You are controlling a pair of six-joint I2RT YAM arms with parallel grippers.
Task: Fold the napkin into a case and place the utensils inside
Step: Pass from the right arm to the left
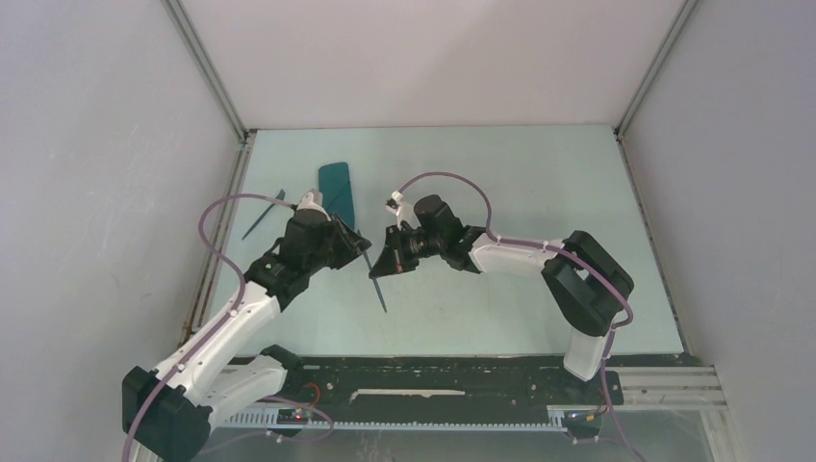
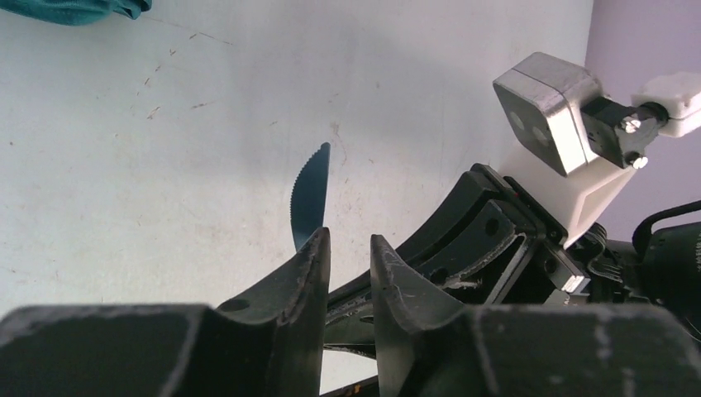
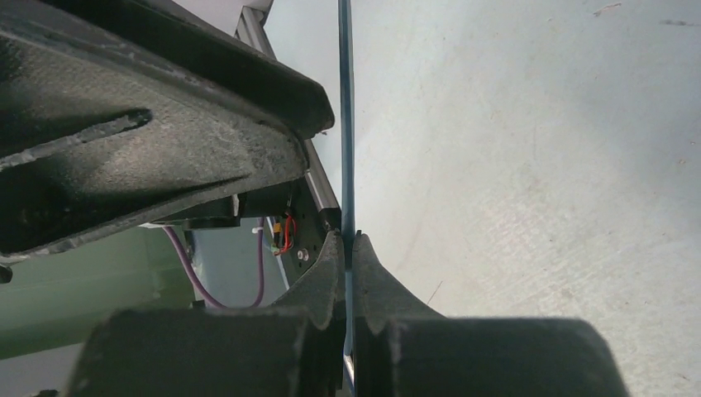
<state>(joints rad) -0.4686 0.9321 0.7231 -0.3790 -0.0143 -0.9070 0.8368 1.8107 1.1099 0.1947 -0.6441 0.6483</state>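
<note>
The teal napkin [image 1: 335,188] lies as a narrow oblong case at the table's back left; its edge shows in the left wrist view [image 2: 74,8]. A dark blue serrated knife [image 1: 377,281] is held off the table between the two arms. My right gripper [image 1: 385,266] is shut on it; in the right wrist view the knife [image 3: 345,124] runs edge-on between the jaws of the right gripper [image 3: 348,240]. My left gripper [image 1: 363,247] sits right beside it, with the jaws of the left gripper [image 2: 347,240] a little apart and empty. The blade [image 2: 310,194] shows just past its left finger.
A second thin dark blue utensil [image 1: 263,214] lies on the table left of the case, near the left rail. The enclosure walls stand on the left, right and back. The right arm's wrist camera [image 2: 550,112] is close in front of my left gripper.
</note>
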